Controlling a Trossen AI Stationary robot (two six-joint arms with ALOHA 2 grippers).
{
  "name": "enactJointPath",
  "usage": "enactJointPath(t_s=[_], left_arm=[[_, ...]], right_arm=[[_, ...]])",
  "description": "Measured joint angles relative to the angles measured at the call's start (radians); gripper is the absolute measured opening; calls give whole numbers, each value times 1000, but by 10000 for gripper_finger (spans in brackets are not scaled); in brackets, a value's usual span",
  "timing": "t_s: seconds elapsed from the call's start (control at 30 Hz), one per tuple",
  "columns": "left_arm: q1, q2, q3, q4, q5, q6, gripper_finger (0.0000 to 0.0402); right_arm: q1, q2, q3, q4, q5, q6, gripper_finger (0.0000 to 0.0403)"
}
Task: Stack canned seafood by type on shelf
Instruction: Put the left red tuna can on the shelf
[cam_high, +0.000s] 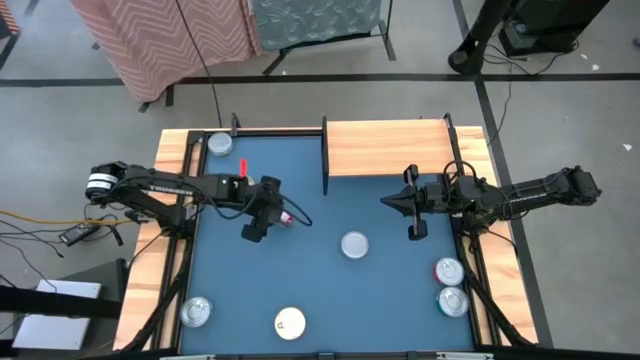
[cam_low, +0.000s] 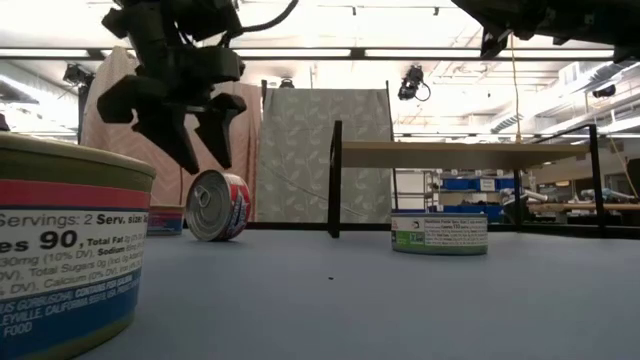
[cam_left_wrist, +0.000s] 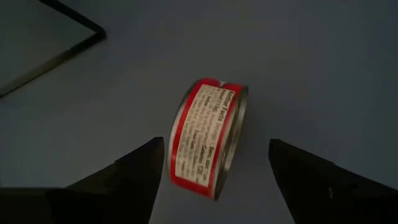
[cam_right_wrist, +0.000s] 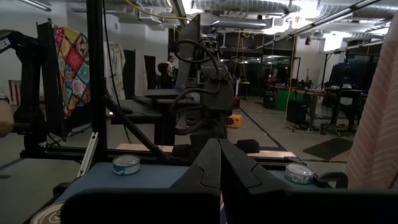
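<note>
Tins are seen scattered over the blue desk (cam_high: 260, 280) in the high view: one (cam_high: 354, 244) at centre, two (cam_high: 451, 285) side by side toward the lower right, one (cam_high: 195, 312) at lower left, a white-lidded one (cam_high: 290, 322) at the bottom and one (cam_high: 220, 144) at the upper left corner. The shelf (cam_high: 390, 148) is placed at upper centre-right. The left hand (cam_high: 262, 215) is held released left of centre, beside a red-labelled tin (cam_high: 285, 217). The right hand (cam_high: 414, 203) is kept clenched right of centre, holding nothing.

In the low view, the left hand (cam_low: 185, 125) is spread open at upper left, just above the red tin (cam_low: 217, 205) standing on its edge.

In the left wrist view, the red tin (cam_left_wrist: 208, 138) is framed between the parted fingers (cam_left_wrist: 134, 171), untouched.

In the right wrist view, the clenched fingers (cam_right_wrist: 217, 165) are seen at centre bottom.
</note>
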Motion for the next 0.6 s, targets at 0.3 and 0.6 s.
enactJointPath(t_s=[0.3, 0.6], left_arm=[[32, 0, -39, 94, 19, 2, 296], [61, 7, -39, 108, 71, 2, 296]], right_arm=[[0, 0, 0, 0, 0, 3, 5], [0, 0, 0, 0, 0, 4, 5]])
